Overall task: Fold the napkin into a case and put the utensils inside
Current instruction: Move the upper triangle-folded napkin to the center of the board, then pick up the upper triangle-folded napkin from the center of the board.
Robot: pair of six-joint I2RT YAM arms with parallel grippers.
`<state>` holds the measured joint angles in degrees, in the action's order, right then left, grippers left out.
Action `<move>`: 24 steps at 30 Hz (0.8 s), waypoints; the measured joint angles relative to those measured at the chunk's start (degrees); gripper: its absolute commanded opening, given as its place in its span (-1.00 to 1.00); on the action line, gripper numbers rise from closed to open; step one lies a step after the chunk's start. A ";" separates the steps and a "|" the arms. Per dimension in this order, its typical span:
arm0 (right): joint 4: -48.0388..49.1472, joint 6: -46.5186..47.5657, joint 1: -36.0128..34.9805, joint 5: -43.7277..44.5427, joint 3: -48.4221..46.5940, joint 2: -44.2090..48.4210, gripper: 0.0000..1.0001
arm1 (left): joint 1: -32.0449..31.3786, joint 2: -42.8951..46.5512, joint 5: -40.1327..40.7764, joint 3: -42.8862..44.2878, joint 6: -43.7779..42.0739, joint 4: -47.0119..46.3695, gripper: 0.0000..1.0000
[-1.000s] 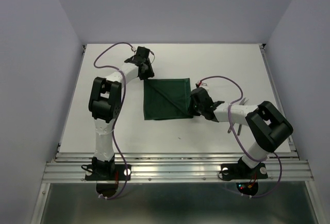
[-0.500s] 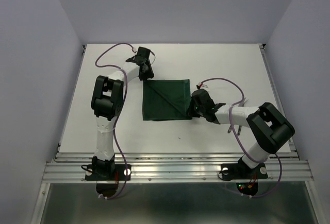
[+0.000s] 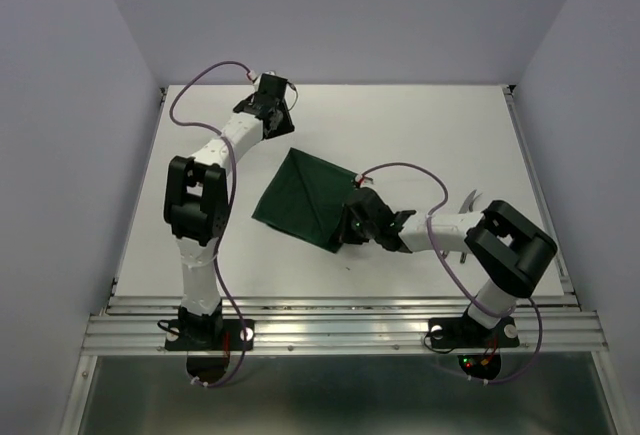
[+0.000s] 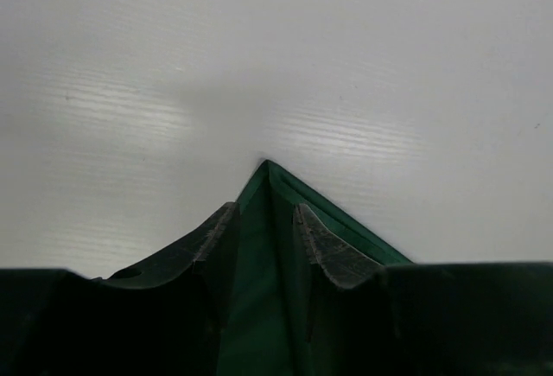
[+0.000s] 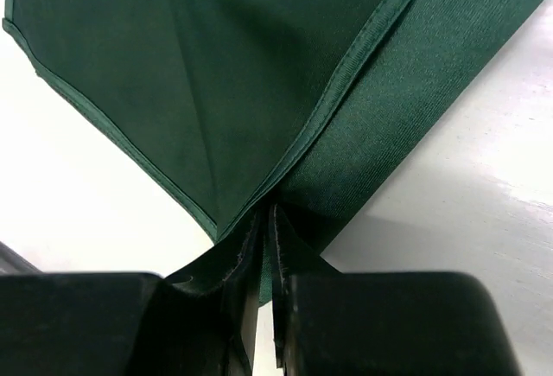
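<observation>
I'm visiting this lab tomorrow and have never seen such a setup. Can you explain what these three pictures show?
These are two robot arms bolted at the near edge of a white table. The wide picture looks down from above and behind them, with the left arm on the left. The other two pictures come from a small camera on each wrist, looking along that arm's own fingers. On the table lies a dark green napkin, turned like a diamond. The right gripper is pinched shut on its near corner. The left gripper hovers part open above the table near the far corner, without holding it. Behind the right arm, the silver utensils peek out.
</observation>
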<state>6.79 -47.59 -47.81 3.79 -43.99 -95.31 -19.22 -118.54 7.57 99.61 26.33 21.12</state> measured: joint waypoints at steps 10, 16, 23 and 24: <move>-5.42 5.38 5.33 7.02 -1.75 5.14 -0.22 | -4.63 17.94 2.08 -15.80 0.11 -1.22 -0.15; -6.58 8.46 13.49 6.43 -2.80 5.62 -0.02 | -11.76 21.07 1.90 -25.59 2.32 -1.53 -0.14; -5.64 9.20 19.37 0.85 -6.45 1.53 0.28 | -21.70 21.46 1.29 -32.57 5.46 -2.01 0.05; -5.22 9.18 19.80 -0.28 -6.73 0.68 0.30 | -22.58 21.70 1.27 -33.46 5.75 -2.43 0.10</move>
<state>1.56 -38.41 -28.01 3.51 -50.72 -94.63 -41.80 -96.84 8.84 66.15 32.08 18.70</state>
